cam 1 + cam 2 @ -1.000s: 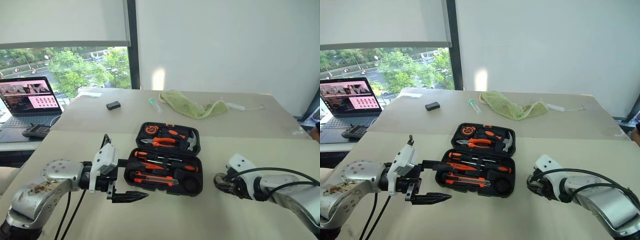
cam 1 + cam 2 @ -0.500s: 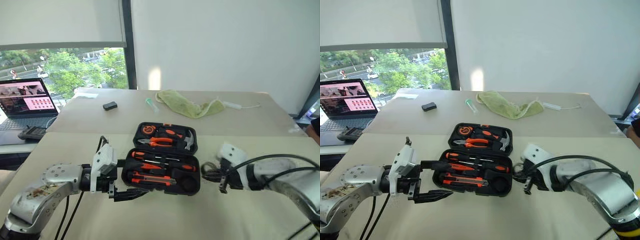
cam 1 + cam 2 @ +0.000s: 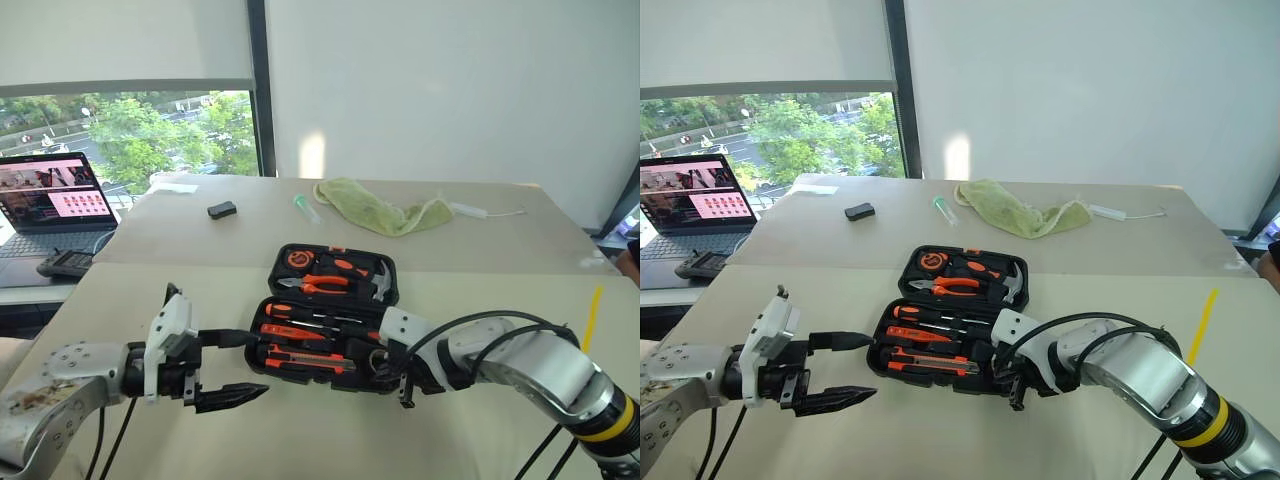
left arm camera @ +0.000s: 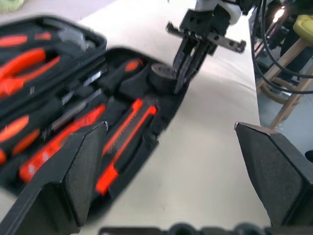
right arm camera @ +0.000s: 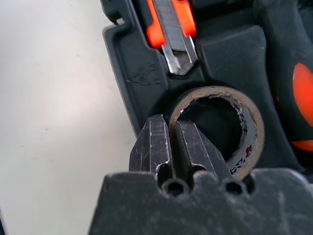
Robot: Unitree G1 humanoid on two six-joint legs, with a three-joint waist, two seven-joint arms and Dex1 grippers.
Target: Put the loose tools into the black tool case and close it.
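A: Left to right?

B: Farthest left, left gripper (image 3: 232, 367), black fingers spread wide, holding nothing, hovering over the tan table (image 3: 330, 440).

A: Just past those fingertips?

B: Black tool case (image 3: 330, 320), lid lying open and flat. Beyond the tips, two black-and-orange screwdrivers (image 3: 320, 328) seated in slots; nearer, utility knife (image 3: 310, 357) in its slot, blade end toward the right gripper.

A: And the right?

B: Right gripper (image 5: 171, 147), fingers closed, gripping the wall of the black tape roll (image 5: 230, 129), one tip inside the ring and one outside. Roll seated in the case's near right corner recess, its wall between the closed tips.
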